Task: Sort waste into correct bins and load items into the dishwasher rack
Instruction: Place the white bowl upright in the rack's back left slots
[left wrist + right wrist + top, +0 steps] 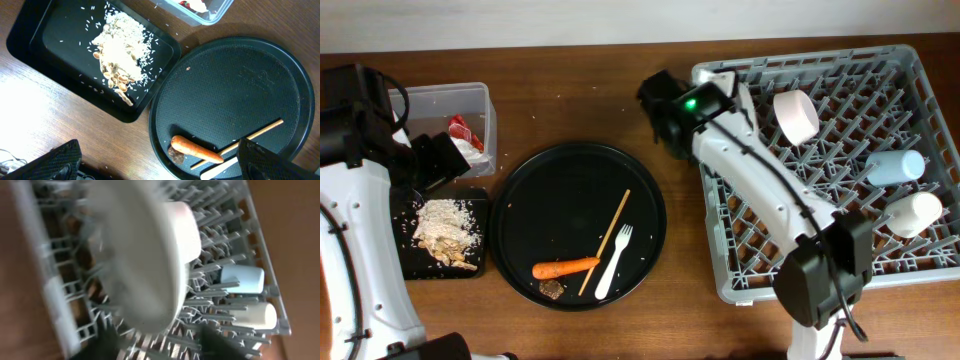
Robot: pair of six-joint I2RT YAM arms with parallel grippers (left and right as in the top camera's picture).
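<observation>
My left gripper [438,160] [160,165] is open and empty, over the black rectangular tray. On the round black tray lie the orange carrot [565,268] [197,149], the small brown bit [552,289] [175,155] and the white fork [615,262] [220,170]. Food scraps [447,230] [120,50] lie in the black rectangular tray [415,265] [55,35]. The red wrapper [460,128] and tissue [472,146] are in the clear tub [450,95] [200,12]. My right gripper [662,108] [162,342] is half open at the rack's [840,80] [30,255] left side, by the white plate [140,255], which stands on edge.
A pale pink bowl [795,115] [187,230], a light blue cup [895,165] [242,279] and a cream cup [915,212] [257,315] sit in the rack. A thin wooden stick [610,240] [250,136] lies on the round tray beside the fork.
</observation>
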